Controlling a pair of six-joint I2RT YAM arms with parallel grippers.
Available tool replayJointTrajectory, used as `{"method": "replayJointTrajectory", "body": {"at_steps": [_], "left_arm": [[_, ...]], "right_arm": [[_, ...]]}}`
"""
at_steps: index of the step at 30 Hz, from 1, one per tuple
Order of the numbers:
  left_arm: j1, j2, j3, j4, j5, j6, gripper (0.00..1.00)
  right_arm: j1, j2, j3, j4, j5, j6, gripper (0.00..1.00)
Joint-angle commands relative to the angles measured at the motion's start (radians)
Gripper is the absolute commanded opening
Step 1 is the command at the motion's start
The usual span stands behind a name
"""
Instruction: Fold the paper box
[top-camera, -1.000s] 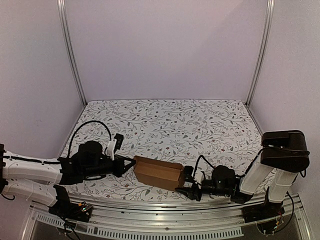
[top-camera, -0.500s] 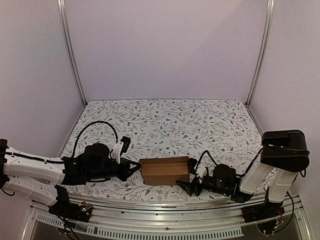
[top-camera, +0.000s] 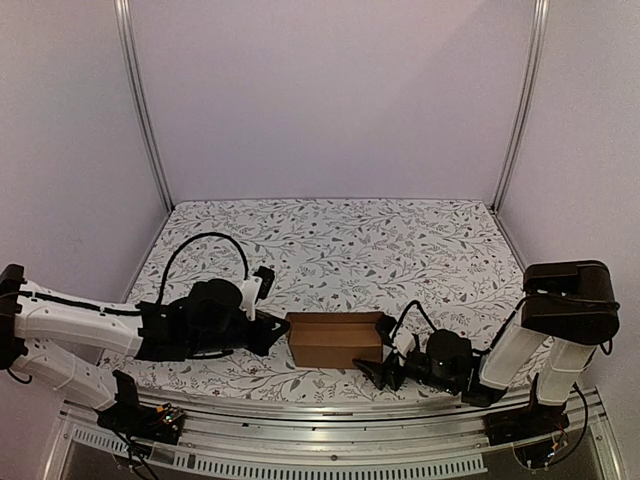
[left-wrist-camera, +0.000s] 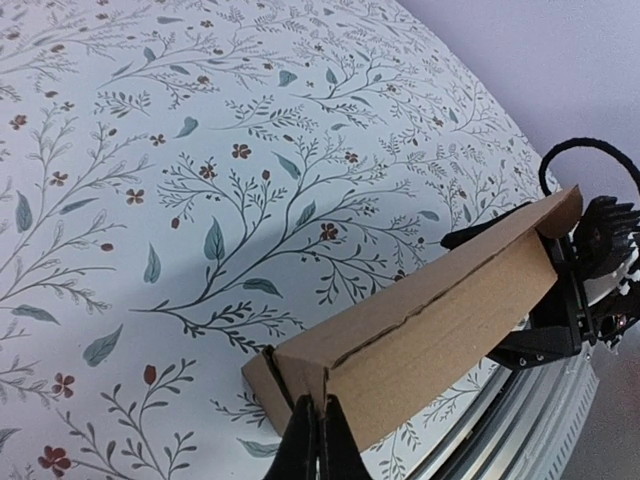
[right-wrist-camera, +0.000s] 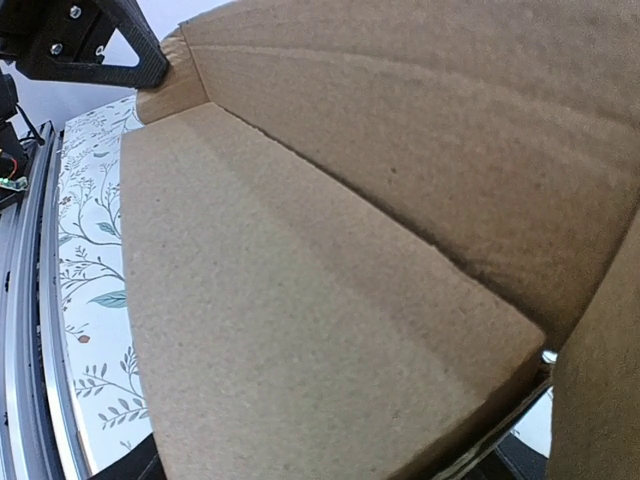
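The paper box (top-camera: 335, 340) is a small brown oblong carton lying on the floral table near the front edge. My left gripper (top-camera: 277, 334) is shut, its tips against the box's left end. In the left wrist view the shut fingertips (left-wrist-camera: 321, 420) touch the near end corner of the paper box (left-wrist-camera: 440, 310), where a flap stands slightly ajar. My right gripper (top-camera: 378, 368) is open at the box's right end. In the right wrist view cardboard of the paper box (right-wrist-camera: 330, 280) fills the frame, with one black finger (right-wrist-camera: 95, 40) at top left.
The floral tablecloth (top-camera: 340, 250) spreads behind the box up to the purple walls. A metal rail (top-camera: 330, 412) runs along the front edge just before the grippers. The right arm's black cable (top-camera: 410, 312) loops above its wrist.
The box has swung from slanted to square with the table's front edge. My left gripper followed it to the right, staying shut. My right gripper's jaws opened wider.
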Motion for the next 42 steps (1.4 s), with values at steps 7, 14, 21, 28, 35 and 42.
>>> {"method": "replayJointTrajectory", "body": {"at_steps": [7,14,21,28,35,42], "left_arm": [[-0.030,0.072,0.092,-0.295,0.019,-0.060,0.00],[-0.030,0.084,0.106,-0.318,0.009,-0.075,0.00],[-0.030,0.085,0.101,-0.328,-0.004,-0.087,0.00],[-0.031,0.090,0.112,-0.342,-0.014,-0.089,0.00],[-0.031,0.092,0.120,-0.345,-0.017,-0.092,0.00],[-0.036,0.112,0.141,-0.359,-0.023,-0.105,0.00]], "right_arm": [[0.097,-0.039,0.063,-0.072,0.148,0.009,0.79],[0.109,-0.051,0.047,-0.084,0.226,0.001,0.85],[0.110,-0.184,0.009,-0.221,0.239,-0.026,0.99],[0.109,-0.431,0.016,-0.503,0.212,-0.052,0.99],[0.108,-0.766,0.092,-0.938,0.242,-0.040,0.99],[0.108,-1.024,0.180,-1.296,0.314,0.126,0.99]]}}
